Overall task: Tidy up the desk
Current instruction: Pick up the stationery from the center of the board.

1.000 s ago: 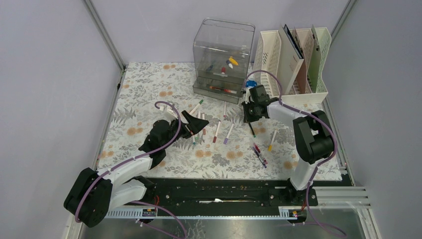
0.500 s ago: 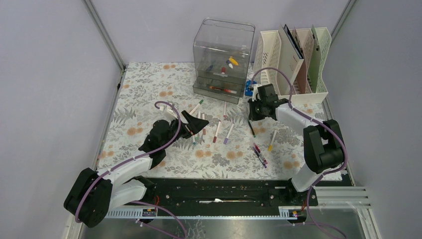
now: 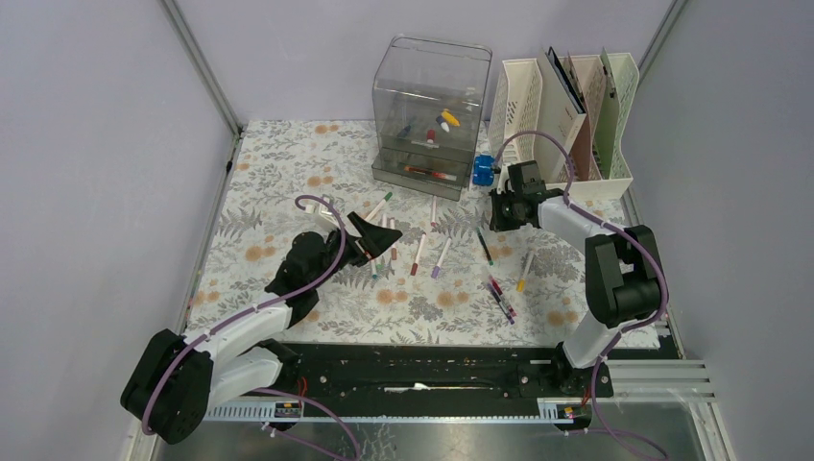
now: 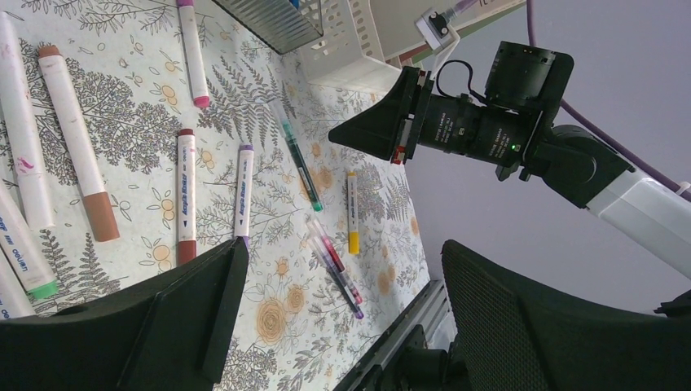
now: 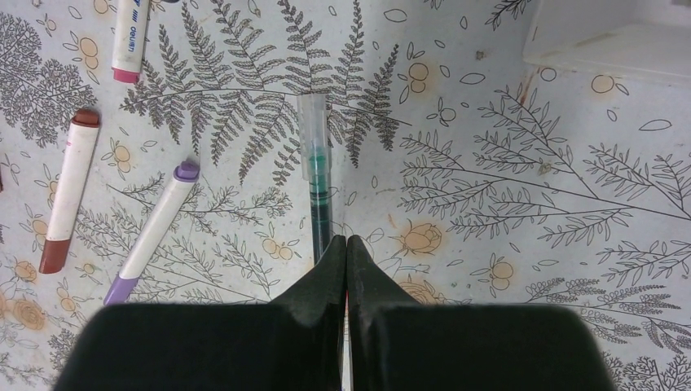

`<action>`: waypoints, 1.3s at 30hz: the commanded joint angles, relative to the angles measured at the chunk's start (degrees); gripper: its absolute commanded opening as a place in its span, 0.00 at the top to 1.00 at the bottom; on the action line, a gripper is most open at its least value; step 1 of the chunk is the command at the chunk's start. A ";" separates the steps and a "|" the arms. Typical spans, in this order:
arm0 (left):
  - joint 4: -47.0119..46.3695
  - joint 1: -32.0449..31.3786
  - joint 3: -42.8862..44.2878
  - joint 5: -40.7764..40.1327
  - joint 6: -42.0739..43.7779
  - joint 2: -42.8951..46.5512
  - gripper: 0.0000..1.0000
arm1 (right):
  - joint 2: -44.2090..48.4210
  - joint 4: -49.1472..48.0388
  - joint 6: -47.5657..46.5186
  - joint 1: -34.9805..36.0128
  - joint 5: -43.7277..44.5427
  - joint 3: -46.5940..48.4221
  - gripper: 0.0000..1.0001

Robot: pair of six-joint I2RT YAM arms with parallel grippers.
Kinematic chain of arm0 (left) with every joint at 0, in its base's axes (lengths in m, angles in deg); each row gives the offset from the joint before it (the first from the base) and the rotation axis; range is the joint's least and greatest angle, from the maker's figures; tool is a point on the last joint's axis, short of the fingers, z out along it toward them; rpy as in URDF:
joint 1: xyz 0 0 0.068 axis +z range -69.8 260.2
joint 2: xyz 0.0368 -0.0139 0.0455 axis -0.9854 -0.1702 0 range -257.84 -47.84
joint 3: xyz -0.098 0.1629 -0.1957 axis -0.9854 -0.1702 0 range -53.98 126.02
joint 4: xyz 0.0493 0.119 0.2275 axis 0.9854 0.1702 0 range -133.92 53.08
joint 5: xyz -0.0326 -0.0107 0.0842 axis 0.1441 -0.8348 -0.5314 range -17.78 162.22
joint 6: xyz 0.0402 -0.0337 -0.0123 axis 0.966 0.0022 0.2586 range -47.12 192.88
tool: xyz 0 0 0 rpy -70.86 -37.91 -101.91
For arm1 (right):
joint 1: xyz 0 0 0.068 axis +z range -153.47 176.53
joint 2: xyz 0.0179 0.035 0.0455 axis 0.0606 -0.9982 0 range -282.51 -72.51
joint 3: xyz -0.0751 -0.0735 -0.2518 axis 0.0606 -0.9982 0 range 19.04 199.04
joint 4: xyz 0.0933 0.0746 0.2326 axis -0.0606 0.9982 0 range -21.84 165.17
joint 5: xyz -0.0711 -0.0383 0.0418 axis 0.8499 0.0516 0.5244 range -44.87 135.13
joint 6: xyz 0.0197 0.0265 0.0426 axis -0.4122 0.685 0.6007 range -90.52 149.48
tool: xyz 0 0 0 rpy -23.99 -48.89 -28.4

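The desk (image 3: 288, 192) wears a white cloth with fern and flower print, and several markers and pens lie scattered on it. My left gripper (image 3: 371, 240) (image 4: 342, 314) hovers open over the markers at the centre left, holding nothing. My right gripper (image 3: 497, 213) (image 5: 346, 241) is shut and empty, a little above the cloth beside the file holders. A green pen (image 5: 316, 175) (image 3: 486, 246) (image 4: 298, 165) lies just ahead of its tips. A purple marker (image 5: 155, 232) (image 4: 243, 191) and a brown marker (image 5: 68, 192) lie to the pen's left.
A clear plastic organiser (image 3: 429, 115) stands at the back centre, with a small blue object (image 3: 483, 171) beside it. Cream file holders (image 3: 566, 115) stand at the back right. A yellow marker (image 3: 524, 272) and a bunch of pens (image 3: 500, 298) lie nearer the black rail (image 3: 422, 370).
My right gripper has swung to the right and back toward the file holders, still shut. The green pen stays on the cloth. The left arm has not moved.
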 commanded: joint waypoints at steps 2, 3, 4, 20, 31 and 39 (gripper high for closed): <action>-4.40 0.29 -0.06 0.56 -0.51 0.48 0.07 | 0.09 -0.12 -0.70 0.13 -0.26 1.29 1.00; -4.61 0.30 -0.06 0.54 -0.52 0.23 0.07 | 0.14 -0.12 -0.70 0.13 -0.26 1.17 1.00; -4.79 0.29 0.07 0.67 -0.60 -0.06 0.07 | 0.14 -0.12 -0.70 0.13 -0.26 1.07 1.00; -6.28 0.30 0.77 1.36 -0.61 -2.70 0.07 | -0.21 -0.12 -0.70 0.09 -0.26 0.70 1.00; -6.16 0.30 0.67 1.39 -0.67 -2.81 0.07 | -0.20 -0.12 -0.70 0.12 -0.26 0.54 1.00; -6.02 0.29 -0.05 1.14 -0.96 -1.95 0.07 | -0.04 -0.12 -0.70 0.13 -0.26 0.31 1.00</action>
